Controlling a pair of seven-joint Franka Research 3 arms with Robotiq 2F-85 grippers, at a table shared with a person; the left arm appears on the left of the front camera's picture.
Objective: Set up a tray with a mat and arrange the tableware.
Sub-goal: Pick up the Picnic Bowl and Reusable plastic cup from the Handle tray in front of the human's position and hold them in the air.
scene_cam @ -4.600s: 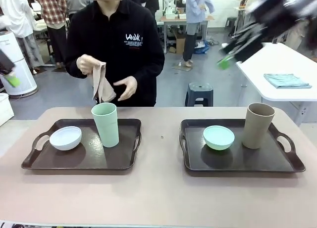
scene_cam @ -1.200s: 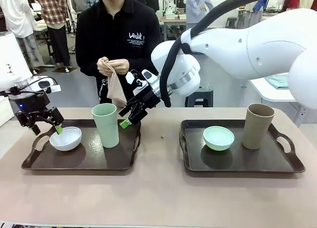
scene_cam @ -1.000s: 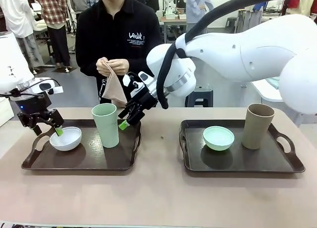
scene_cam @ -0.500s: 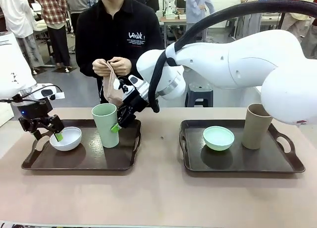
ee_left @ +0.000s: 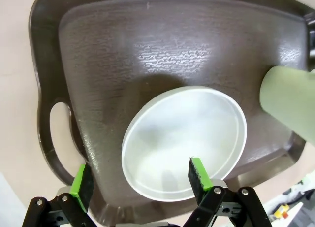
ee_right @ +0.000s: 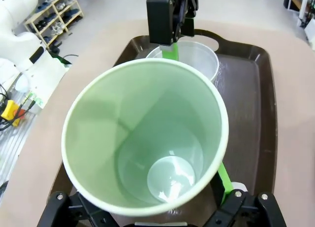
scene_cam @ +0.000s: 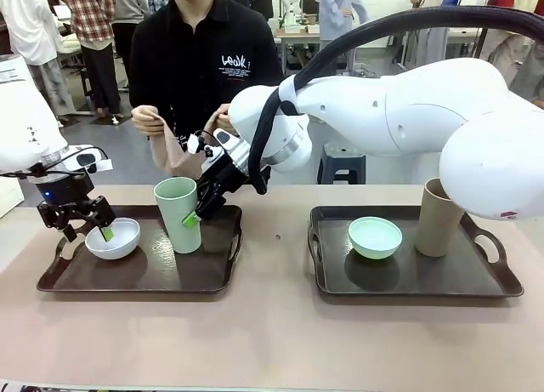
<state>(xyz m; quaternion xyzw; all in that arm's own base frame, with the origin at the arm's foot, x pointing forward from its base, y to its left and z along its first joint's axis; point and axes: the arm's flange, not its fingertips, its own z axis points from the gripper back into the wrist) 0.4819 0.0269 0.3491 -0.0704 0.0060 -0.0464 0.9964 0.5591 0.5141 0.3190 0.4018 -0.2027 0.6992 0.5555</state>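
1. The left gripper (ee_left: 139, 177) is hanging low over the white bowl (ee_left: 184, 133), jaws spread full wide and gripping nothing. One green pad is sitting inside the bowl's near rim, and the other is outside it over the left tray (ee_left: 98, 49).
2. The right gripper (ee_right: 142, 190) is reaching across, jaws fully apart and straddling the pale green cup (ee_right: 147, 138). Whether the pads are touching its wall, I cannot tell.
3. Cup and white bowl are standing on the left tray, near each other. The mint green bowl (scene_cam: 375, 236) and tan cup (scene_cam: 438, 218) are sitting on the right tray (scene_cam: 416, 292).
4. The white bowl is looking light, rigid and smooth, so probably slippery. Pinching the rim wall seems the best hold.
5. The pale green cup is looking light, stiff and tall, so likely to tip. I'd be taking it round the body just under the rim and lifting straight up.
6. The person's hand (scene_cam: 149, 120) is holding a tan cloth (scene_cam: 167, 152), soft and floppy, probably the mat.
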